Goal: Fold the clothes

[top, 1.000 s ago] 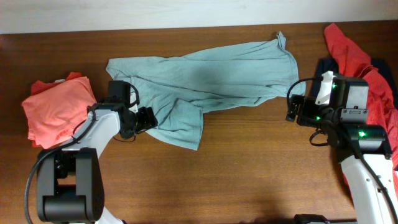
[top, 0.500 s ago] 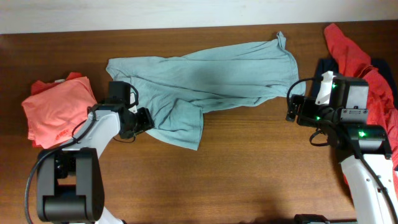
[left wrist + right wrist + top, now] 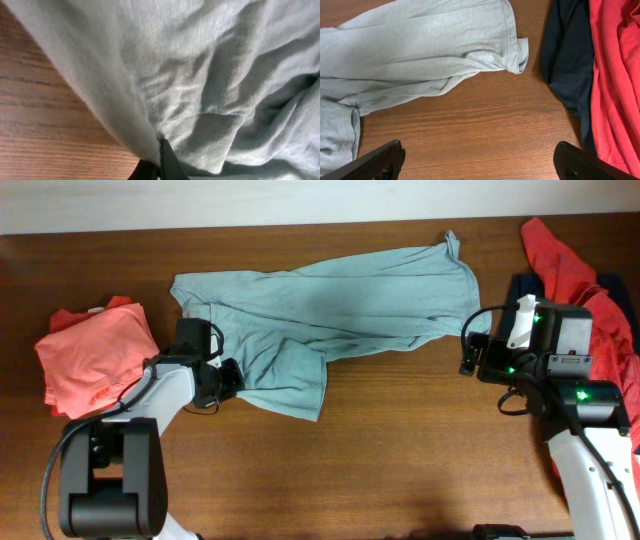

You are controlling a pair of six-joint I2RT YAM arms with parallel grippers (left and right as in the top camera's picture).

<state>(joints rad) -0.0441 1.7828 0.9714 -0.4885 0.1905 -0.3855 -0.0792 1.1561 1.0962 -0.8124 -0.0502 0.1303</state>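
Pinching T-shirt [image 3: 200, 75] edge, left claw [image 3: 159, 164], grip plain only from wrist

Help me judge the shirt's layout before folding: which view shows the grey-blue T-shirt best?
Overhead: the whole T-shirt lies crumpled across the table, left gripper shut on its left edge. Left wrist shows only bunched fabric at the fingers; right wrist only its right end.

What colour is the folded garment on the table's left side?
The folded garment is plain coral-red, with no print visible; the overhead view shows it best.
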